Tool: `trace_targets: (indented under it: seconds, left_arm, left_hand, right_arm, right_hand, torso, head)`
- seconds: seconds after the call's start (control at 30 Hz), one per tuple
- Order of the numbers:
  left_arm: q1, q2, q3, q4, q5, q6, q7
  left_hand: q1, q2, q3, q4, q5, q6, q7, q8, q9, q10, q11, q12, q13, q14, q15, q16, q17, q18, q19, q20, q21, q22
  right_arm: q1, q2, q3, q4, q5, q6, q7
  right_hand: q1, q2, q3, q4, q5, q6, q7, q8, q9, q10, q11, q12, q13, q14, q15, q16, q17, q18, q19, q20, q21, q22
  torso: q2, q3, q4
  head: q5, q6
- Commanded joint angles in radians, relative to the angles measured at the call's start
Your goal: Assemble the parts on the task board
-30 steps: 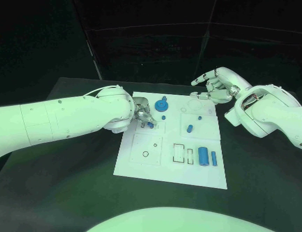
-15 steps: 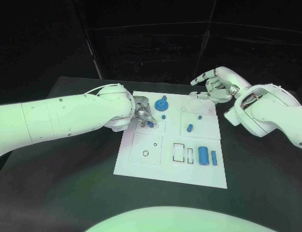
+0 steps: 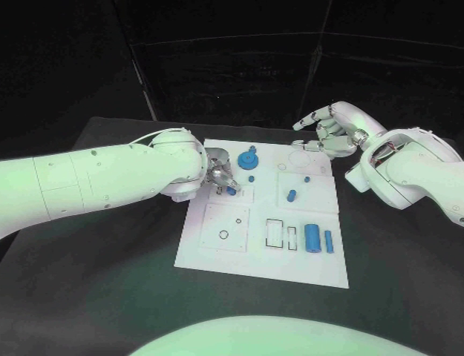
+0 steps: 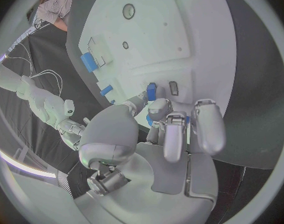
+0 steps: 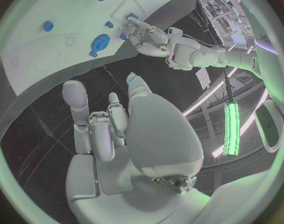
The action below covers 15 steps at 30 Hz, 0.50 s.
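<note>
Your left robot hand (image 3: 220,178) is low over the left side of the task board (image 3: 243,252), and between its fingertips it pinches a small blue part (image 4: 151,91); in the left wrist view this part stands just beside a small dark slot (image 4: 173,87), and I cannot tell if its end is already inside any opening. Here is the first risk: if the part is a little tilted when you press it down, it may jam at the edge of the hole or slip out of the thin pinch and roll on the board. Because the fingers hide the hole in the head view, you must trust mostly the wrist camera for the alignment. Also the white board lies loose on the black desk (image 3: 114,245), I think, so a strong side push can shift it and disturb the other parts, such as the blue gear-like piece (image 3: 248,158) near the hand and the blue cylinder (image 3: 313,239) on the near right. Your right robot hand (image 3: 333,133) hangs above the far right corner of the board with the fingers half curled and nothing in them; if it comes down without care, it may hit the board's edge.
</note>
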Motion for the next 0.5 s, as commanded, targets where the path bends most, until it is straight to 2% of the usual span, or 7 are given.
trace_targets:
  seconds: [0.03,0.27,0.5]
  left_arm:
    - [-0.002,0.001,-0.002,0.000,-0.005,0.032,-0.009]
    - [-0.002,0.006,-0.002,-0.002,-0.001,0.042,-0.010]
    - [-0.002,0.014,-0.003,-0.011,0.008,0.059,-0.013]
  left_hand:
    - [0.008,-0.001,0.118,-0.114,0.004,0.000,-0.005,0.004,0.001,0.005,-0.006,0.002,0.000,0.104,-0.004,0.003,0.263,-0.001,-0.001,-0.004,-0.002,0.001]
    - [0.006,-0.004,0.119,-0.112,0.004,0.002,-0.005,0.006,0.002,0.007,-0.006,0.003,0.002,0.104,-0.004,0.003,0.263,-0.001,-0.001,-0.004,-0.002,0.001]
    - [-0.019,-0.009,0.111,-0.084,0.004,0.017,-0.009,0.018,0.008,0.021,-0.008,0.015,0.014,0.104,-0.005,0.003,0.263,-0.003,0.003,-0.005,0.004,0.011]
  right_arm:
    - [0.002,0.000,0.001,0.001,0.001,0.006,0.003]
    - [0.002,0.000,0.001,0.001,0.001,0.007,0.002]
    - [0.002,0.001,0.001,0.001,0.001,0.009,-0.001]
  right_hand:
    - [0.001,0.011,-0.001,-0.005,0.001,0.008,-0.001,0.005,-0.001,0.006,-0.001,0.007,0.001,0.076,-0.008,-0.004,0.136,0.011,-0.001,-0.004,-0.005,0.000]
    - [0.001,0.011,-0.001,-0.005,0.001,0.008,-0.001,0.005,-0.001,0.006,-0.001,0.007,0.001,0.076,-0.008,-0.004,0.136,0.011,-0.001,-0.004,-0.005,0.000]
    - [0.000,0.014,-0.001,-0.006,-0.002,0.009,-0.001,0.005,-0.001,0.006,-0.002,0.007,0.001,0.077,-0.008,-0.003,0.139,0.011,0.000,-0.004,-0.004,0.001]
  torso:
    - [0.000,0.0001,-0.0002]
    - [0.000,0.0006,0.0001]
    - [0.000,0.0003,-0.0004]
  head:
    - [0.000,0.000]
    - [0.001,0.000]
    - [0.002,-0.001]
